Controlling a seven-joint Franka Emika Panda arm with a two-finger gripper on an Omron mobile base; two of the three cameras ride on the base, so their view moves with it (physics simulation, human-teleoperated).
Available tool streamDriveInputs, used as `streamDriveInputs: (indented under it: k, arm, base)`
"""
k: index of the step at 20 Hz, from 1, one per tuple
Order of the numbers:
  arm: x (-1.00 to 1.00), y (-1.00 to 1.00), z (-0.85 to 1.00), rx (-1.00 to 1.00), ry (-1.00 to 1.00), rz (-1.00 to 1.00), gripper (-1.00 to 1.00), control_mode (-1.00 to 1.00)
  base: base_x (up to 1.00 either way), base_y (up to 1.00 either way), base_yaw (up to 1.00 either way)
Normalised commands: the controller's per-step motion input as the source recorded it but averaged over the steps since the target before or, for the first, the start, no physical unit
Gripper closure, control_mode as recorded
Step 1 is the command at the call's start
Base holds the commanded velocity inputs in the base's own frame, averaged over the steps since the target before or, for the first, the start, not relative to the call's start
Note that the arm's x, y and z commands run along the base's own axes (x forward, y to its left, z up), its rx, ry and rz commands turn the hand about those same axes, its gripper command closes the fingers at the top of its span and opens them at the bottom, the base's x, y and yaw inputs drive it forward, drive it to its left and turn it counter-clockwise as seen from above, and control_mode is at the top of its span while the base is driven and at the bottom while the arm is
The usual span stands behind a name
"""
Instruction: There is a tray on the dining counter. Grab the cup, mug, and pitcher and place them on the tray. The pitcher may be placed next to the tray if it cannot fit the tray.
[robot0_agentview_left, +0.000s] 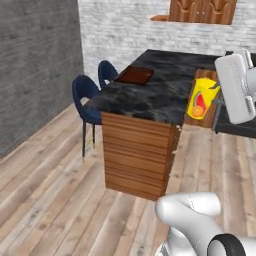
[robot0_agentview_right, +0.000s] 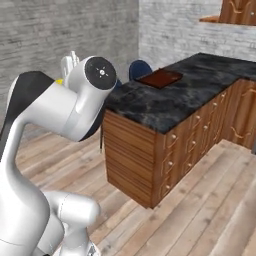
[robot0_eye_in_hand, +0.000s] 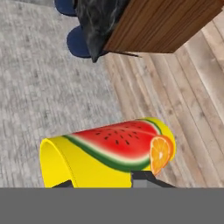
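At the far end of the dining counter (robot0_agentview_left: 150, 95), on its black veined top, the dark reddish-brown tray (robot0_agentview_left: 135, 75) lies flat near the edge above two blue stools (robot0_agentview_left: 87, 97); nothing can be seen standing on it. The counter is the biggest thing here, its brown wood-panel end facing the robot across pale plank flooring (robot0_agentview_left: 60, 200).

Well short of the counter and off its near corner, the arm carries a yellow cup (robot0_eye_in_hand: 109, 159) printed with a watermelon slice and an orange wedge. The gripper (robot0_eye_in_hand: 107, 183) has its jaws standing well apart on the cup's wall, with the dark tips just showing at its lower edge in the hand view; in the left base view the cup (robot0_agentview_left: 201, 98) hangs tilted beside the white hand, clear of the counter.

The cup looks light, rigid and smooth-skinned, so it would likely slip rather than crush if the pinch loosens. A hold across the rim wall, as here, seems sound, though its tilt suggests it should be brought upright before it is set down on the tray.
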Motion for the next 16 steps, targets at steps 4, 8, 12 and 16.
streamDriveInputs:
  k: [4, 8, 12, 16]
  arm:
    - [0.00, 0.00, 0.00, 0.00, 0.00, 0.00, 1.00, 1.00]
    - [0.00, 0.00, 0.00, 0.00, 0.00, 0.00, 1.00, 1.00]
    - [0.00, 0.00, 0.00, 0.00, 0.00, 0.00, 1.00, 1.00]
    - [0.00, 0.00, 0.00, 0.00, 0.00, 0.00, 1.00, 1.00]
  base:
    - [0.62, 1.00, -0.23]
    - [0.64, 1.00, -0.38]
    - [0.62, 1.00, -0.42]
    - [0.58, 1.00, -0.45]
